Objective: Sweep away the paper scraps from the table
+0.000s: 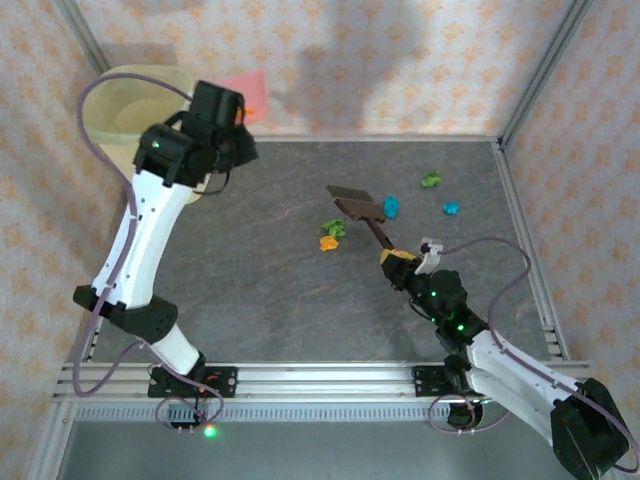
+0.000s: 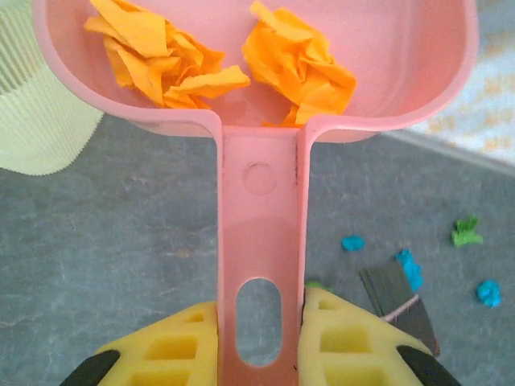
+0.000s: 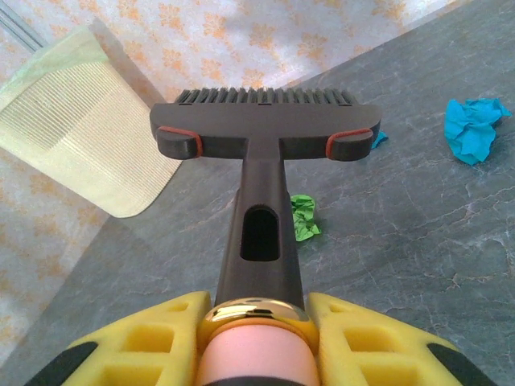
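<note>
Left claw (image 2: 259,326) clasps the loaded dustpan (image 2: 402,64) upper left, right claw (image 3: 256,334) clasps the brush (image 3: 265,129); mid-frame paper scraps (image 1: 392,207) likely await sweeping.

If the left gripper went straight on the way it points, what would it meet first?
Probably the orange-patterned back wall, met by the pink plastic dustpan its fingers hold; depth is unclear.

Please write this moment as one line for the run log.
left gripper: shut on pink dustpan, two orange scraps inside, beside bin | right gripper: shut on brush | table: loose scraps, green, blue, orange
</note>
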